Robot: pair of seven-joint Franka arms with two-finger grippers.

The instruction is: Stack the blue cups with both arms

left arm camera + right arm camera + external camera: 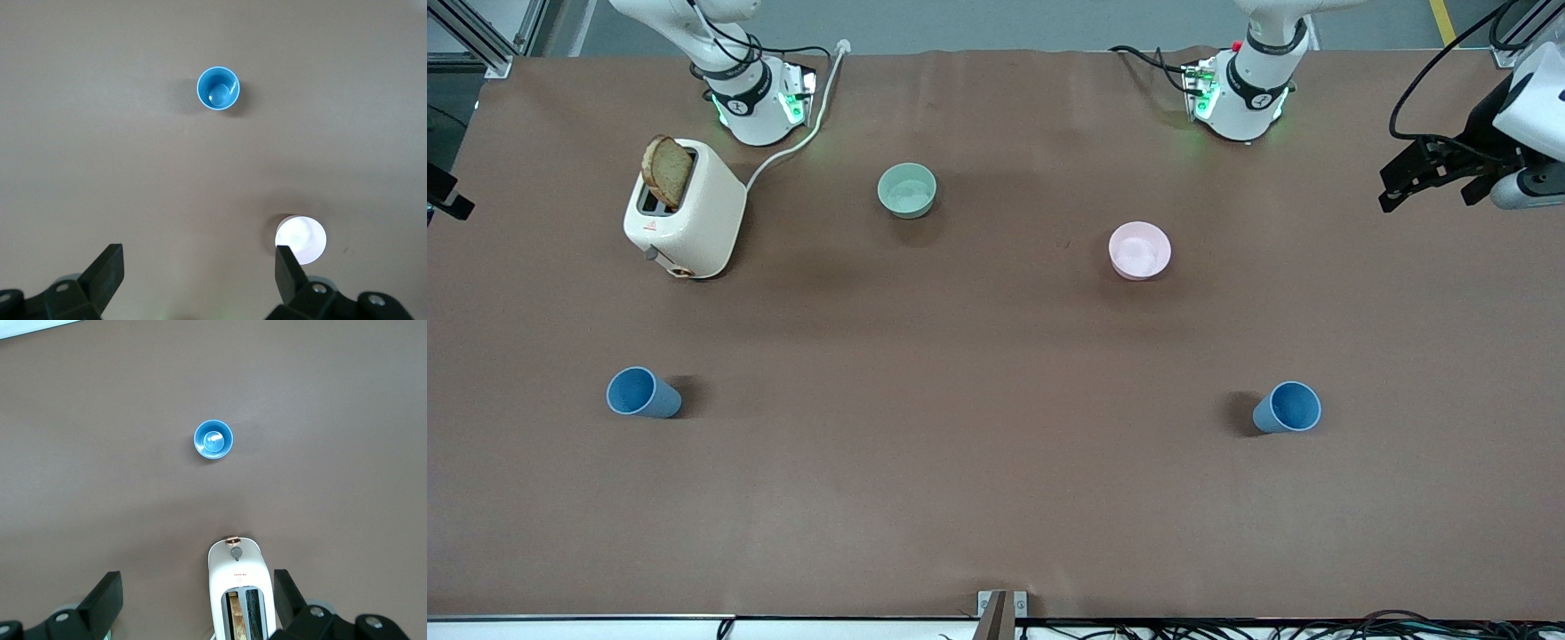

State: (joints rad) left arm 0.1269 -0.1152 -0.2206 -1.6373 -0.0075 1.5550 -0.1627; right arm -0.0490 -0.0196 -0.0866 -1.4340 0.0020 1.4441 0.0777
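Both blue cups stand upright on the counter (996, 498), well apart: one (643, 393) near the right arm's end, one (1288, 407) near the left's. Left tool (198, 270) and right tool (198, 593) hang spread. A careless closing could tip either light cup.

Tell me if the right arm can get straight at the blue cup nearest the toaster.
Probably yes. That blue cup stands upright and alone on bare table, nearer the front camera than the toaster. The right pincer hangs open above the toaster, with nothing between it and the cup.
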